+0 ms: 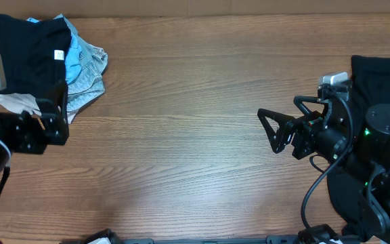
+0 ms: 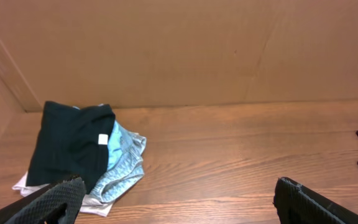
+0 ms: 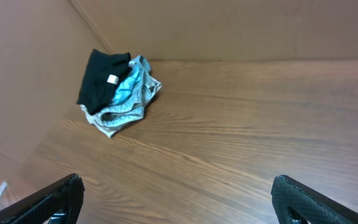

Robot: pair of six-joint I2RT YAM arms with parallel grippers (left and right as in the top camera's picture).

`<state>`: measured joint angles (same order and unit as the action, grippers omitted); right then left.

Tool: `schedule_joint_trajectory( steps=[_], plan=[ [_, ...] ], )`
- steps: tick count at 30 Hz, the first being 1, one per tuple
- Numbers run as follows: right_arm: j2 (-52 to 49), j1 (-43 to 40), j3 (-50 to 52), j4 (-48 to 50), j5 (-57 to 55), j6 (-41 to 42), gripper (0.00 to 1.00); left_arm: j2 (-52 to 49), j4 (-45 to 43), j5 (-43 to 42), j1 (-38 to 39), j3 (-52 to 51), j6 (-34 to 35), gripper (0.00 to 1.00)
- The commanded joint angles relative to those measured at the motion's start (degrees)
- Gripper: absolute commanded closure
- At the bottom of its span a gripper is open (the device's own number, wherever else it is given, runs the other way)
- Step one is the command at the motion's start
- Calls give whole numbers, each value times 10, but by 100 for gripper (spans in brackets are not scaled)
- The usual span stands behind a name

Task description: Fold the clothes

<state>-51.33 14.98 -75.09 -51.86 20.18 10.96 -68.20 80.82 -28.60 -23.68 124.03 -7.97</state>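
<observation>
Black shirt [image 1: 29, 47] tops the heap [image 1: 87, 74] in the far left corner, just beyond the left claw [image 2: 179, 190], the nearer one; right claw [image 1: 267, 131] well apart. Both spread, empty. Far-right dark cloth [image 1: 378, 76] possibly another shirt.

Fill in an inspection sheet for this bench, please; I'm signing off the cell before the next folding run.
surface: wooden table, middle free of things.
job's things: black T-shirt in the back left corner; second black garment at the right edge.
clutter: blue garment, grey garment and white cloth under and beside the T-shirt.
grippers: left gripper and right gripper both open, holding nothing.
cables: black cable loops at the front right.
surroundings: plain brown walls behind the table.
</observation>
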Motion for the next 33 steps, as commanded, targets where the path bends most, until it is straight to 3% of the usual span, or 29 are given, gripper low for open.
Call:
schedule_joint_trajectory(
  steps=[1, 5, 14, 17, 23, 27, 33],
  plan=[
    [3, -1, -8, 2, 15, 67, 0, 20, 0, 7, 1, -4, -14, 0],
    [5, -6, -8, -18, -5, 49, 0, 21, 1, 7, 1, -4, -14, 0],
    [52, -32, 10, -6, -91, -158, 0, 18, 4, 7, 1, -5, -14, 0],
    [108, -80, 73, 46, -86, -232, 0, 18, 4, 7, 1, -5, -14, 0],
    [246, -172, 254, 146, -59, -233, 0, 18, 4, 7, 1, -5, -14, 0],
    [371, -186, 381, 169, -38, -232, 0, 18, 4, 7, 1, -5, -14, 0],
    [472, -186, 523, 206, -5, -230, 0, 18, 4, 7, 1, -5, -14, 0]
  ],
)
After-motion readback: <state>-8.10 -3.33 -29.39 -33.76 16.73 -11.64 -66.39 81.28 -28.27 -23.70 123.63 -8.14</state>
